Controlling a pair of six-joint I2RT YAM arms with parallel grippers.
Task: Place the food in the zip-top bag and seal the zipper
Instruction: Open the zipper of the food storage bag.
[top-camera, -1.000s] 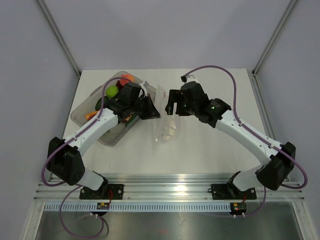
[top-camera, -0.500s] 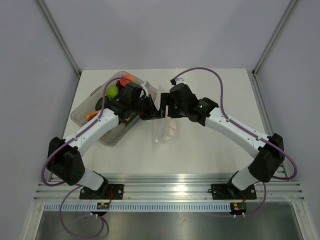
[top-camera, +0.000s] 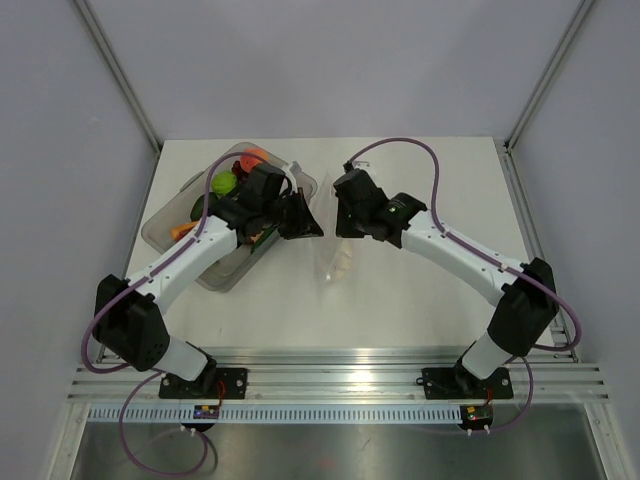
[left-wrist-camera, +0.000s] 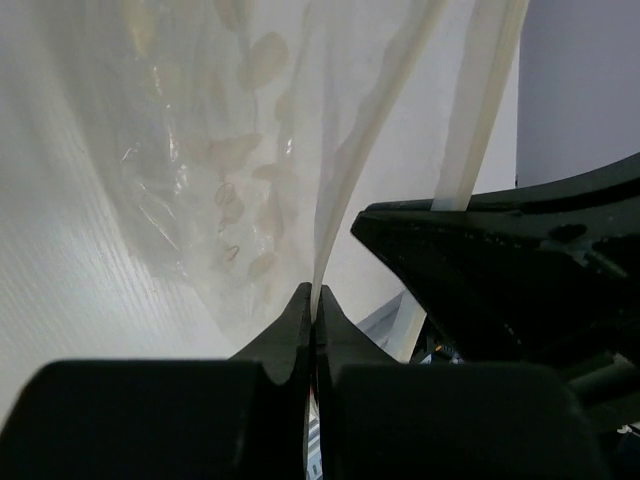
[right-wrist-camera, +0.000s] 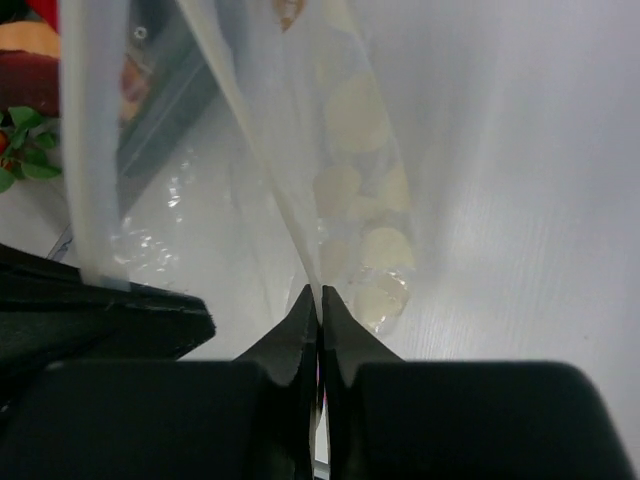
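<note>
The zip-top bag (top-camera: 335, 255) is a clear pouch with pale round spots, hanging between my two grippers just right of the tray. My left gripper (top-camera: 308, 222) is shut on one lip of its mouth (left-wrist-camera: 316, 300). My right gripper (top-camera: 338, 218) is shut on the opposite lip (right-wrist-camera: 320, 298). The zipper (right-wrist-camera: 92, 150) shows as a thin clear strip along the mouth edge. The food lies in the clear grey tray (top-camera: 212, 272): a light-green lime (top-camera: 223, 183) and an orange-red piece (top-camera: 252, 157) show, while the left arm hides part of the rest.
The tray sits at the table's left side, partly under my left arm. In the right wrist view a dark-red piece and green leaves (right-wrist-camera: 25, 160) lie beyond the bag. Bare white table (top-camera: 440, 190) spreads to the right and front.
My right gripper has moved left to the bag's mouth and shut on its lip. The bag now hangs narrower between both grippers. The left gripper has stayed in place, shut.
</note>
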